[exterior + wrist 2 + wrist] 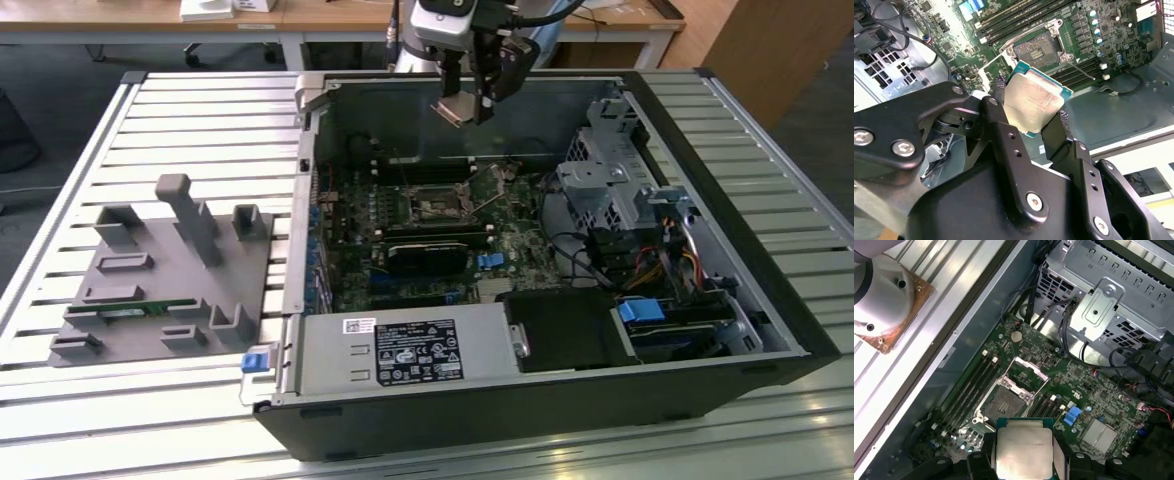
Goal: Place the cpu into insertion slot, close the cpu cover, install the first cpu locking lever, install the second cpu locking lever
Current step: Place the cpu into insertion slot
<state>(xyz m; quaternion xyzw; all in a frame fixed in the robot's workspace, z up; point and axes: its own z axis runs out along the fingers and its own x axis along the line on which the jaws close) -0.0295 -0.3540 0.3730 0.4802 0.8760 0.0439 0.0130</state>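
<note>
cpu [1023,452]: clamped on two opposite edges by the gripper [1031,100], metal face flat, probably to keep the contact side untouched | POSITION: raised over the motherboard [1094,390], apart from the insertion slot [1004,402] | cpu cover [1026,371]: swung up, exposing the slot for loading | HIDDEN: cpu underside; near edge cut off in first wrist view

In the exterior view we overlook the whole computer case [561,412], in both wrist views we hover close, sharing the insertion slot [1004,402]

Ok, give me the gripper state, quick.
The gripper: shut on the cpu, held clear of the insertion slot.
</note>
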